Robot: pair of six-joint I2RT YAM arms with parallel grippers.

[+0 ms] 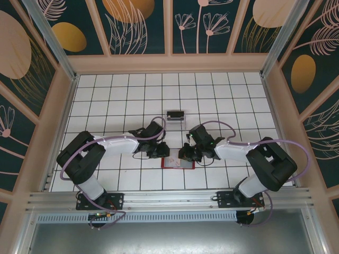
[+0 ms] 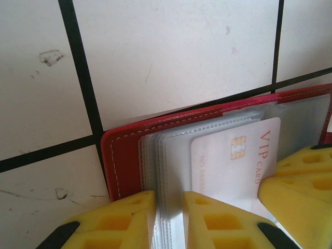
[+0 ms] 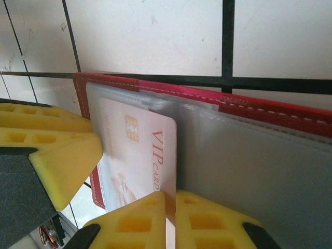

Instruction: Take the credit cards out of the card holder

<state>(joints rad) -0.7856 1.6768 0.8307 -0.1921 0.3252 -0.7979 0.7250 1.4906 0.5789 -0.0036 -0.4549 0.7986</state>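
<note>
Between the two arms, at the near middle of the white tiled table (image 1: pixel 116 95), the red card holder (image 1: pixel 177 164) lies open and flat with its stack of clear sleeves (image 2: pixel 166 155) facing up. The left gripper (image 2: pixel 168 210) is part open around the edge of those sleeves, which looks like a bracing hold to pin the holder down. The right gripper (image 3: pixel 170 210) comes in from the other side, its yellow fingers drawn close together on the long edge of a white VIP card (image 3: pixel 150 150) with a gold chip.

That card lies on the holder, partly tucked under a sleeve on its far side, so I would say it has been gripped but not drawn out. I see no loose cards on the tiles around the holder. A clear plastic box (image 1: pixel 175 117) stands just beyond it with something dark inside, though from above I cannot tell what it is.

My reading is that the job is at an early stage: one card is caught and ready to slide free. Whether more cards sit in the other sleeves cannot be made out.
</note>
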